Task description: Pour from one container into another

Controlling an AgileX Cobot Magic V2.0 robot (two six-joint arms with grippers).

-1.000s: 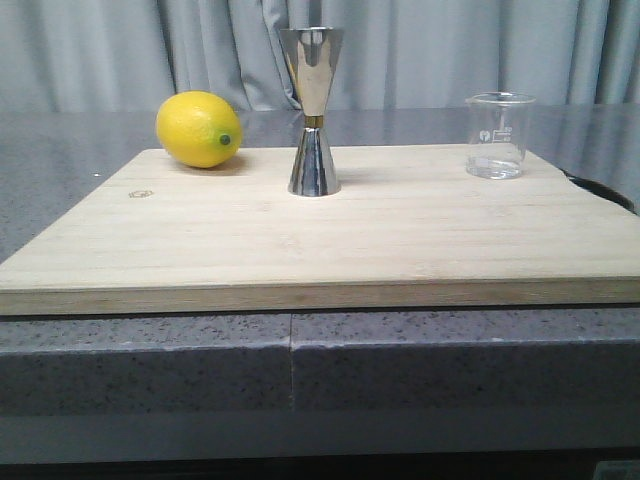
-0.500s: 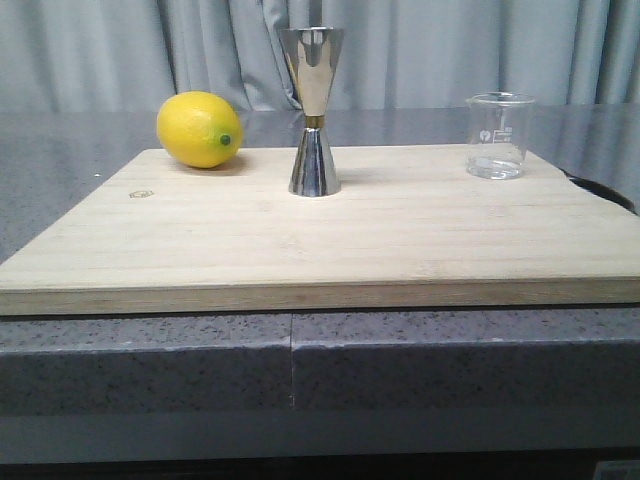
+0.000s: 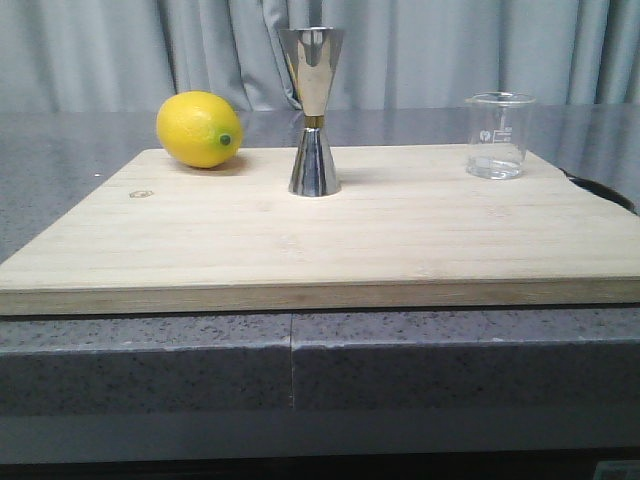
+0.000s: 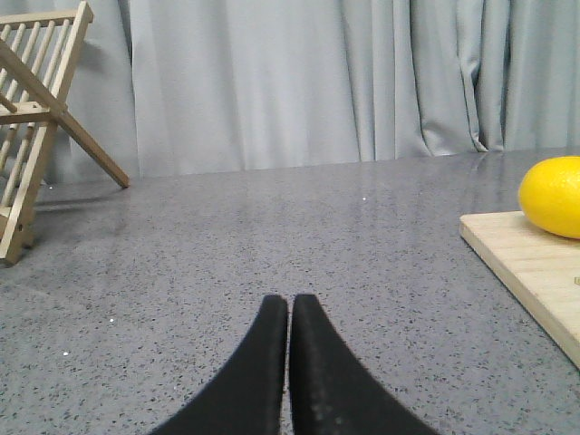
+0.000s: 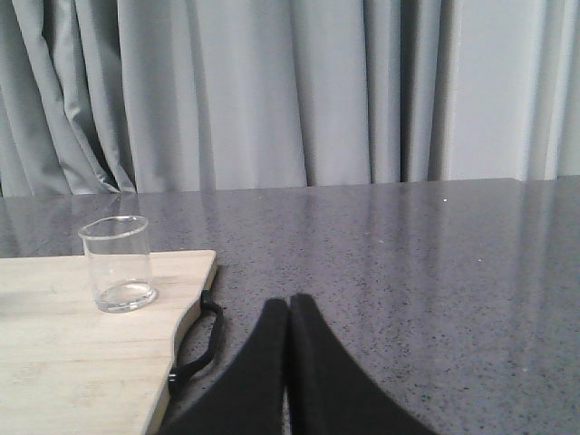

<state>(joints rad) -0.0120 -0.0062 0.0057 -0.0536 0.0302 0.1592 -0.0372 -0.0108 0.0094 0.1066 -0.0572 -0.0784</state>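
Note:
The clear glass beaker [image 3: 497,135] stands upright at the back right of the wooden board [image 3: 330,240]; it also shows in the right wrist view as the beaker [image 5: 117,264]. The steel jigger [image 3: 313,110] stands upright at the board's back middle. My left gripper [image 4: 289,301] is shut, empty, low over the grey counter left of the board. My right gripper [image 5: 289,301] is shut, empty, over the counter to the right of the board, apart from the beaker. Neither gripper shows in the front view.
A yellow lemon [image 3: 199,129] lies at the board's back left, also seen as the lemon [image 4: 553,196]. A black handle [image 5: 196,344] hangs at the board's right edge. A wooden rack [image 4: 41,118] stands far left. Grey curtain behind.

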